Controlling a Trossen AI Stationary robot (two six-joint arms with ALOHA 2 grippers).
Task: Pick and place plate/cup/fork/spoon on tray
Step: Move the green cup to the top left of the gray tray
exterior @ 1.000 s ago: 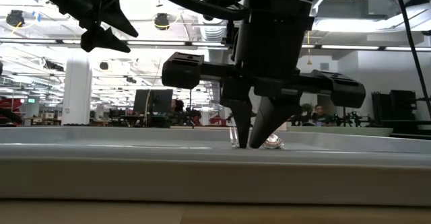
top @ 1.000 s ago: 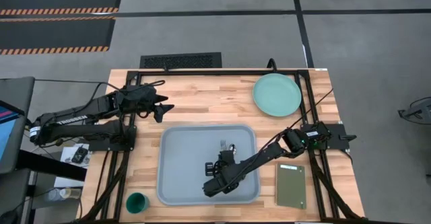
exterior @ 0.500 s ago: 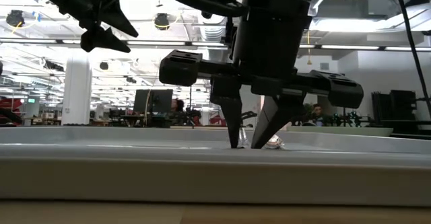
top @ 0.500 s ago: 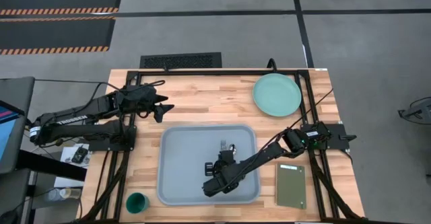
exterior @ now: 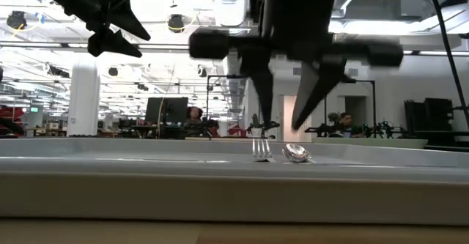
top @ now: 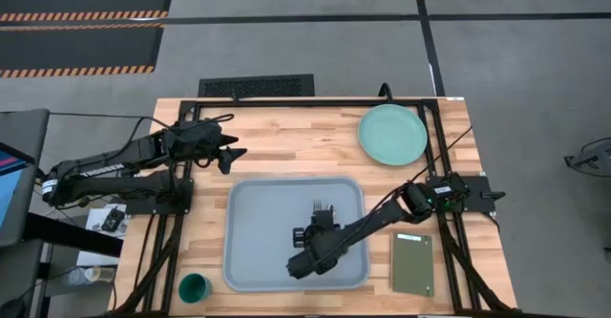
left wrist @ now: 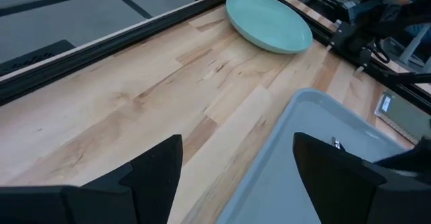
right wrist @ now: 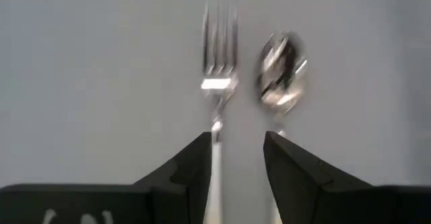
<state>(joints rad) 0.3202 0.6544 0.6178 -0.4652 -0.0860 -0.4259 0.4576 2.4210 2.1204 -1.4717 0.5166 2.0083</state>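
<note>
The wooden desk (top: 286,151) carries everything, and places below are told from the tray (top: 253,232), the large pale grey-blue rectangle lying near the desk's middle.

The plate (top: 392,134), pale mint green, sits on bare wood well apart from the tray, beyond its far right corner and close to the desk's black frame; the left wrist view shows it (left wrist: 269,21) across a stretch of wood from the tray's rounded corner (left wrist: 316,126).

A dark olive slab (top: 412,263) lies flat just beside the tray's right edge, apart from it.

The right gripper (exterior: 287,127) hangs above the tray's floor, over its right half, with its two fingers spread and nothing between them; in the low view the fingertips are clear of the tray.

The left gripper (top: 229,154) hovers off the tray's far left corner, above bare wood, fingers spread wide and holding nothing.

The cup (top: 195,287), small and dark green, stands on the desk just off the tray's near left corner.

The fork (right wrist: 218,69) and spoon (right wrist: 279,72) lie side by side on the tray's floor in its right half, heads pointing toward the far edge, a narrow gap between them, just ahead of the right gripper's fingertips.
</note>
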